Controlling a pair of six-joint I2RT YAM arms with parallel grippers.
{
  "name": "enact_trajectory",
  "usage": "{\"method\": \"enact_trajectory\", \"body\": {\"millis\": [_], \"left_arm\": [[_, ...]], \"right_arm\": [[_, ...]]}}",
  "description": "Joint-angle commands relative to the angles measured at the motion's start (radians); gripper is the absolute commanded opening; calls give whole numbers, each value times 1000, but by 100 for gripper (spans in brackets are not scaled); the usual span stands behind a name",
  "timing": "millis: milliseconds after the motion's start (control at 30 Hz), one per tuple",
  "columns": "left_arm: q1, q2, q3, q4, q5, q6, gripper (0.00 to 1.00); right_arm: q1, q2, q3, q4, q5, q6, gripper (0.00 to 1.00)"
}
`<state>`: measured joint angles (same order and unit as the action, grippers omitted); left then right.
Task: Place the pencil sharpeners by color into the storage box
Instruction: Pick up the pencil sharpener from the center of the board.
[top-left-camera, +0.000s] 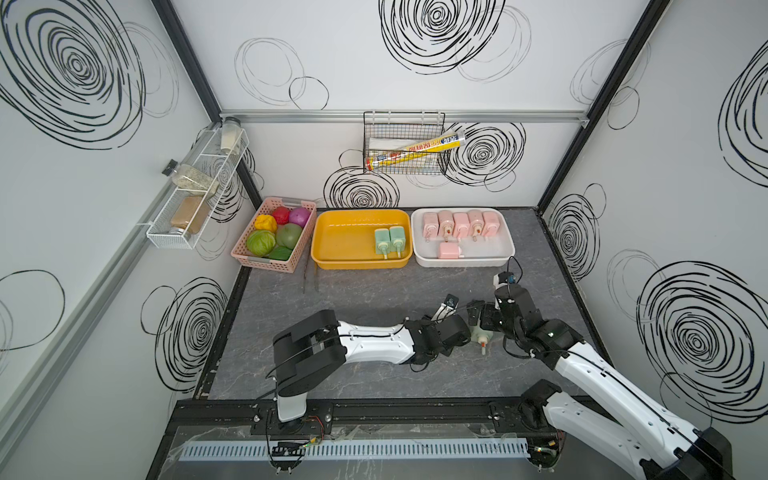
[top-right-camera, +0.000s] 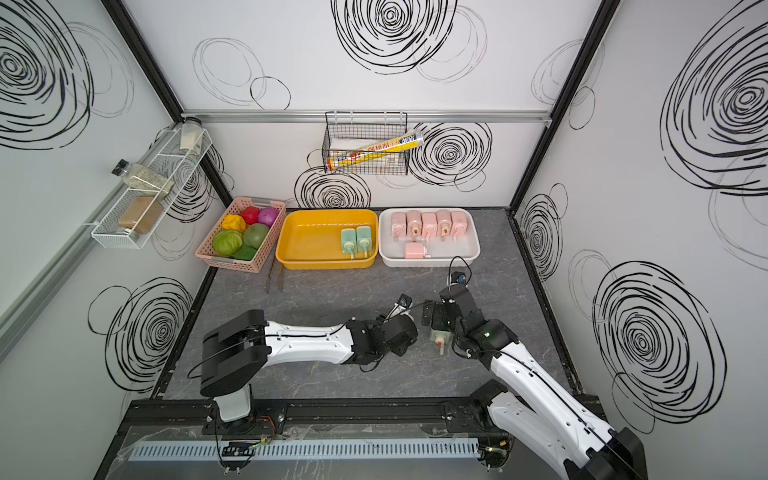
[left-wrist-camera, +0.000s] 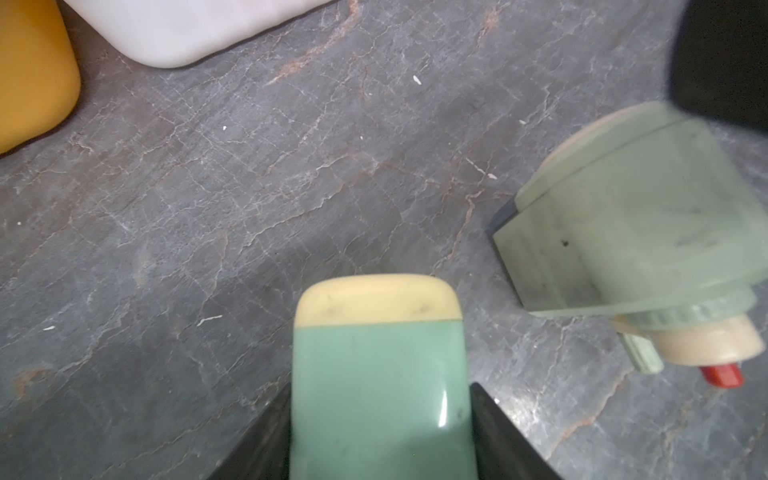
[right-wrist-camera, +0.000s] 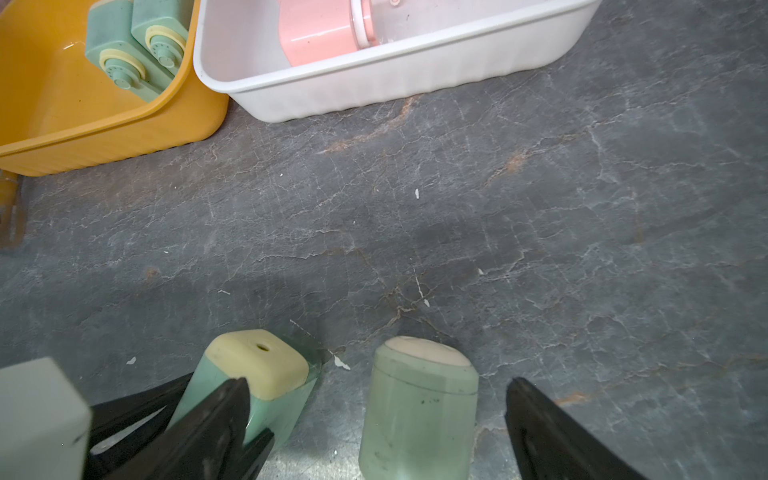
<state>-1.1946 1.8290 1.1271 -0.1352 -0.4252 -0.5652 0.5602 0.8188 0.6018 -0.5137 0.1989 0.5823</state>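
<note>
A mint green pencil sharpener (left-wrist-camera: 376, 374) with a cream end sits clamped in my left gripper (left-wrist-camera: 380, 386), which is shut on it low over the table. Close beside it a paler green sharpener (right-wrist-camera: 415, 415) lies on the table, its red-tipped crank (top-left-camera: 483, 344) toward the front. My right gripper (right-wrist-camera: 378, 382) stands open with one finger on each side of that sharpener. Two green sharpeners (top-left-camera: 390, 241) lie in the yellow storage box (top-left-camera: 345, 249). Several pink sharpeners (top-left-camera: 461, 224) lie in the white box (top-left-camera: 461, 261).
A pink basket (top-left-camera: 249, 259) of toy vegetables stands left of the yellow box. Thin tongs (top-left-camera: 309, 278) lie on the table in front of it. A wire basket (top-left-camera: 405, 143) hangs on the back wall and a spice rack (top-left-camera: 195, 199) on the left wall.
</note>
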Motion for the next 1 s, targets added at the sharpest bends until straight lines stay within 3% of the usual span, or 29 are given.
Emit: {"method": "enact_trajectory", "body": {"millis": [0, 233, 433, 700, 967], "left_arm": [[17, -73, -18, 6, 7, -9, 0], [56, -210, -119, 27, 10, 0, 0], [148, -333, -194, 6, 14, 2, 0], [319, -424, -218, -11, 18, 82, 0], [542, -470, -189, 46, 69, 161, 0]], "right_arm": [[-2, -12, -19, 43, -56, -18, 100], [-2, 3, -25, 135, -137, -50, 100], [-2, 11, -39, 279, -201, -67, 100], [-1, 33, -56, 473, -260, -79, 100], [-2, 53, -39, 511, -224, -82, 100]]}}
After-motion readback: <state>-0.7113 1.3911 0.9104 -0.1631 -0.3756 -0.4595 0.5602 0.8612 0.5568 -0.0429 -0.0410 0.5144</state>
